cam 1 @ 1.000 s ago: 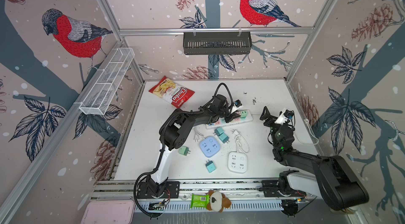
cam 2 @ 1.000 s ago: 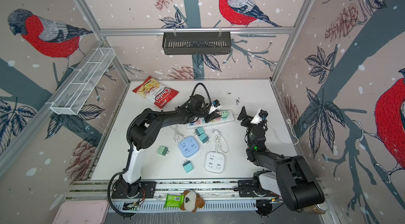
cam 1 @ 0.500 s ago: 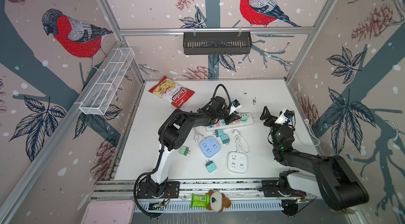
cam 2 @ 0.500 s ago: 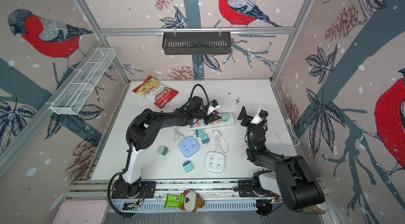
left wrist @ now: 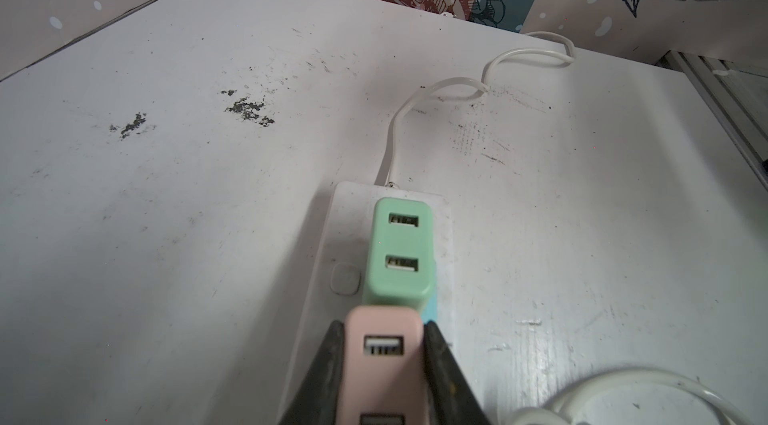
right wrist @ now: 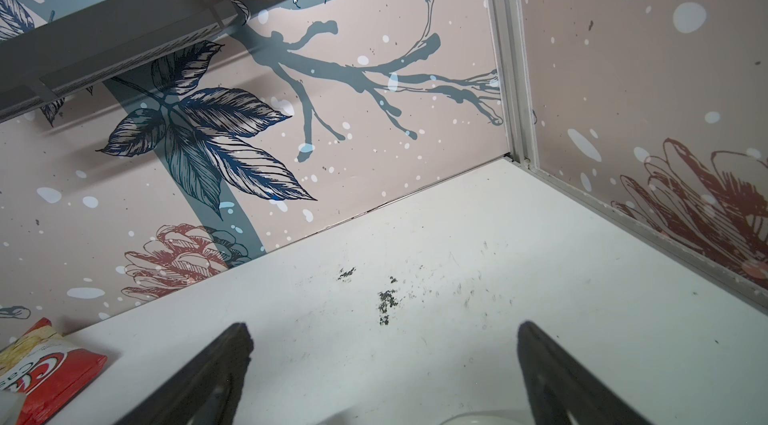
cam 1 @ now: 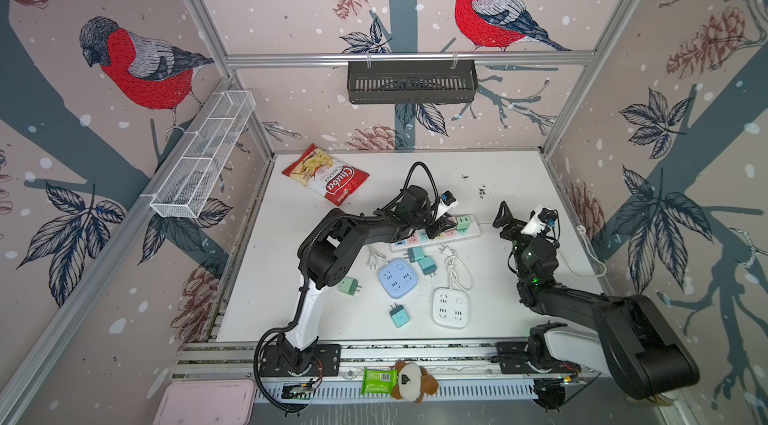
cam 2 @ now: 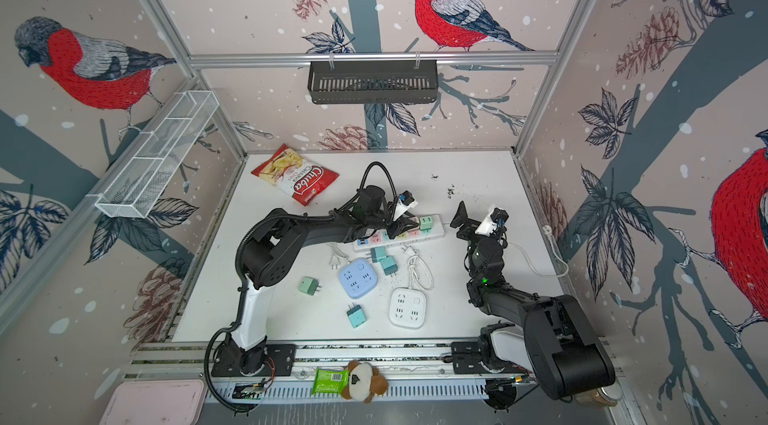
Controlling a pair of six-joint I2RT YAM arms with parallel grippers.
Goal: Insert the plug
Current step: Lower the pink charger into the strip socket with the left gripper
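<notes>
While the left end effector (left wrist: 384, 331) clamps the pink plug (left wrist: 380, 381) over the power strip (left wrist: 320, 244), just beside the green plug (left wrist: 399, 252), a tilted push could bend its pins; the right end effector (right wrist: 384, 331) waits, jaws apart

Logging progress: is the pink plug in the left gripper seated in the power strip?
Cannot tell. The left gripper is shut on the pink plug over the power strip, beside the green plug; its prongs are hidden.
</notes>
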